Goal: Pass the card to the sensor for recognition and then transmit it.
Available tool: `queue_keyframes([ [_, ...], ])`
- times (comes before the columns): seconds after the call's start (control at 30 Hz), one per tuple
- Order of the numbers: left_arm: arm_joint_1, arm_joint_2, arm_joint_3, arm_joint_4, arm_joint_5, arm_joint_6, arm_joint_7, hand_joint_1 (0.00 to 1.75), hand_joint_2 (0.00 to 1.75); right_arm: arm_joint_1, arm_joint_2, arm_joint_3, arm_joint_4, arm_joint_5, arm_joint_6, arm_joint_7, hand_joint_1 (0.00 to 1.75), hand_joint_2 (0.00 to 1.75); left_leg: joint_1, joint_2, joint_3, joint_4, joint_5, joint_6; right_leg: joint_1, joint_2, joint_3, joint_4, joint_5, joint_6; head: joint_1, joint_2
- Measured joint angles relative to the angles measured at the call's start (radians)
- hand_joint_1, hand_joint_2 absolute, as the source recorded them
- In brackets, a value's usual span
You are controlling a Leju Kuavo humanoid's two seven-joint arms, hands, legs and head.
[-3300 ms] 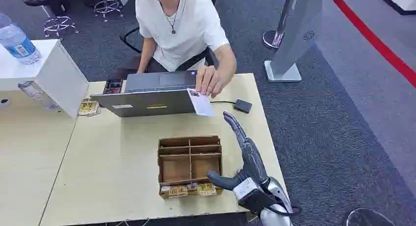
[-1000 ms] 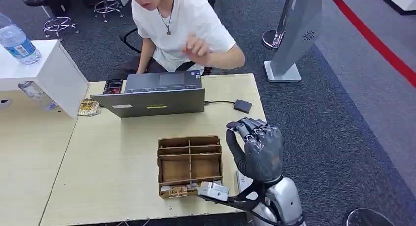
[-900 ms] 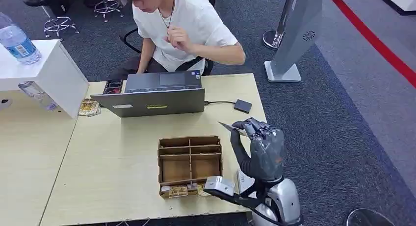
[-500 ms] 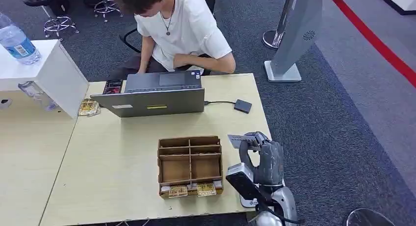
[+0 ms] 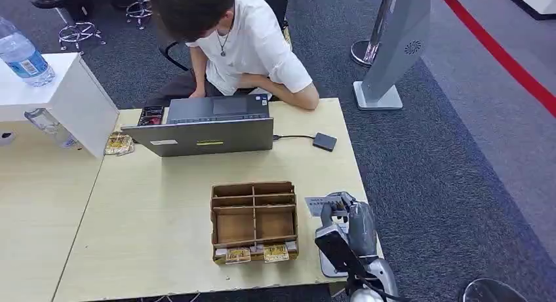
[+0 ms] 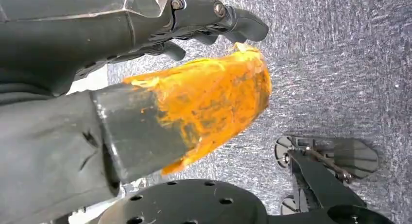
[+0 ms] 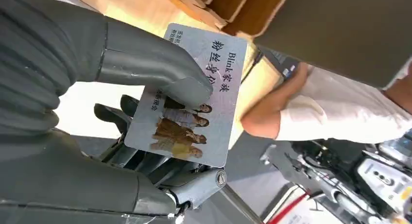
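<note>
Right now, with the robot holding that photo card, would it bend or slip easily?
The card looks flat and straight where the right hand pinches it, so it is probably fairly stiff plastic. Its surface seems glossy, so it might slide between the fingers. Being thin, it is likely very light.

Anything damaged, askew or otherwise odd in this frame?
Only the left hand: the wrist view shows its thick grey thumb coated in rough, patchy orange material, like a worn covering. The right hand pinches the pale printed photo card cleanly, and the brown compartmented cardboard box sits square.
</note>
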Motion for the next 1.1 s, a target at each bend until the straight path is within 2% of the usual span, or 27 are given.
queue_keyframes([
  [0.37,0.000,0.003,0.009,0.000,0.000,0.002,-0.002,0.00,0.00,0.005,-0.006,-0.026,0.046,-0.031,0.027,0.001,1.75,1.75,0.000,0.000,0.000,0.000,0.000,0.000,0.000,0.000,0.000,0.000,0.000,0.000,0.000,0.000],
  [1.1,0.000,0.002,0.013,0.000,0.000,0.004,-0.003,0.00,0.00,0.010,-0.008,-0.077,0.131,-0.042,0.026,0.008,1.75,1.75,0.000,0.000,0.000,0.000,0.000,0.000,0.000,0.000,0.000,0.000,0.000,0.000,0.000,0.000],
])
